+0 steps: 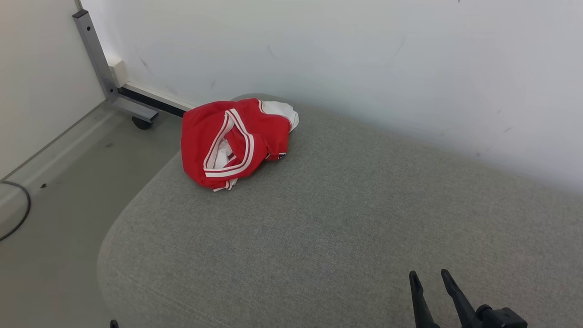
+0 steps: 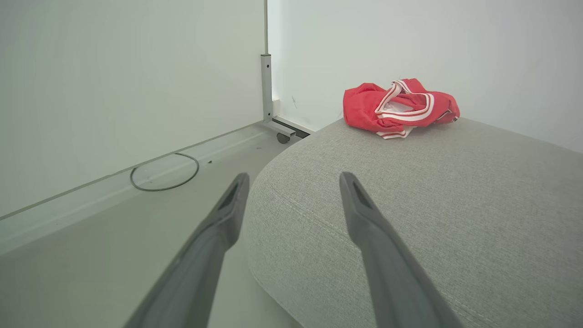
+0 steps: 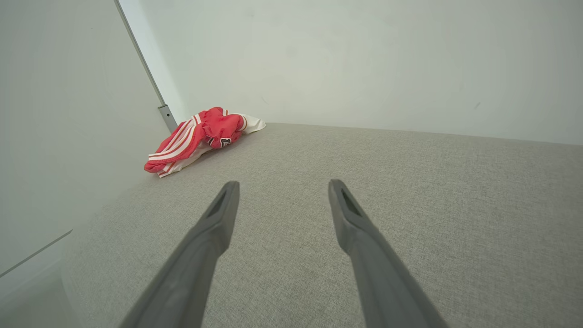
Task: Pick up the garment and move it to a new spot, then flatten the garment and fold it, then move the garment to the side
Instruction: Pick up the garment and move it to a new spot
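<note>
Currently | left gripper (image 2: pixel 294 177) spread, empty | right gripper (image 1: pixel 429 273) spread, empty | garment (image 1: pixel 198 136) untouched

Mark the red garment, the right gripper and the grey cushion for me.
red garment (image 1: pixel 198 136), head view, plain red fabric left of the striped opening.
right gripper (image 1: pixel 429 274), head view, midway between its open fingertips.
grey cushion (image 1: pixel 328 214), head view, bare fabric near the middle of its top.

even, soft bright light; faint shadows; wrist views stretched at edges.
</note>
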